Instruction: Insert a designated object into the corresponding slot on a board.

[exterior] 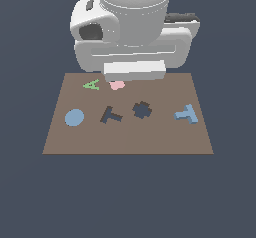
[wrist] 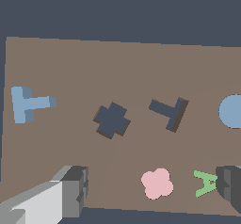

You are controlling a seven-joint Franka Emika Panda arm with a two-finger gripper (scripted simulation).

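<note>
The designated object, a raised light-blue T block (exterior: 186, 114) (wrist: 29, 104), lies on the brown board (exterior: 165, 137) (wrist: 117, 63) at the exterior view's right. The slot, a dark T-shaped recess (exterior: 111, 115) (wrist: 169, 112), sits left of the board's middle and has nothing in it. My gripper (wrist: 150, 190) hangs above the board's far edge, over the pink shape, well away from the T block. Its grey fingers (wrist: 73, 190) stand wide apart with nothing between them. In the exterior view the arm's white body (exterior: 134, 32) hides the fingers.
A dark cross-like lobed recess (exterior: 142, 110) (wrist: 112, 120) lies between the slot and the T block. A flat blue disc (exterior: 74, 117) (wrist: 231, 111), a green letter A (exterior: 92, 85) (wrist: 205, 182) and a pink lobed shape (exterior: 117, 85) (wrist: 157, 183) also lie on the board.
</note>
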